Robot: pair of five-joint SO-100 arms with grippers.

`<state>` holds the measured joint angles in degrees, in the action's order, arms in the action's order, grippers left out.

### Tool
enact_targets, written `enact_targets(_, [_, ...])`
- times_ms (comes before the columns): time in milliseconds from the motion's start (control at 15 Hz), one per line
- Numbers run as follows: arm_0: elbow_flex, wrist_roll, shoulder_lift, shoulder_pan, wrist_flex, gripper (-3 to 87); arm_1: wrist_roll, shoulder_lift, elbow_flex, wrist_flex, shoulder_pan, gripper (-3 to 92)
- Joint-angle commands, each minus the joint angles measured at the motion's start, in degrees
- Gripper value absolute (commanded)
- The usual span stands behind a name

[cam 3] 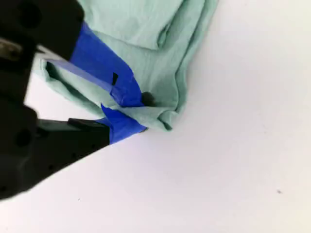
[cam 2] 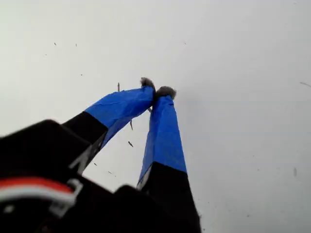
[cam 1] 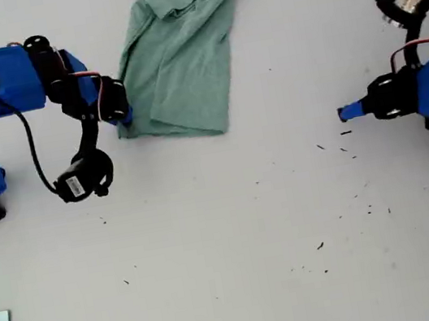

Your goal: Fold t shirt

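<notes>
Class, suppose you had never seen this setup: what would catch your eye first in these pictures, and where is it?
The pale green t shirt stands out first, lying folded lengthwise near the top of the exterior view on the white table. My second gripper pinches its corner at that view's left, while my first gripper sits shut over bare table at that view's right.

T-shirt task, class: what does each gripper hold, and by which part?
My second gripper pinches the t shirt at a folded bottom corner. My first gripper holds nothing.

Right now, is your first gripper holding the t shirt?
No, my first gripper is shut over bare table, with no t shirt near.
</notes>
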<state>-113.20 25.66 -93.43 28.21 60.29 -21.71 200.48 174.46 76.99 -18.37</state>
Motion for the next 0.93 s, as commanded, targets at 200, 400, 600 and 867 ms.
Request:
enact_targets(200, [20.8, -5.0, -16.0, -4.4, 21.8, -0.2, 0.2, 0.3, 3.8, -1.1, -0.6, 2.2])
enact_targets(400, [31.5, -5.3, -8.8, -7.5, 25.0, -0.2, 0.3, 0.3, 3.8, -1.1, -0.3, 2.2])
enact_targets(600, [56.4, -1.3, 14.6, -12.8, 26.8, -0.2, 0.6, 0.3, 3.8, -1.1, 0.3, 2.2])
enact_targets(867, [65.0, 4.1, 38.3, -18.7, 16.3, 20.3, 0.7, 0.3, 3.8, -1.1, 0.0, 2.2])
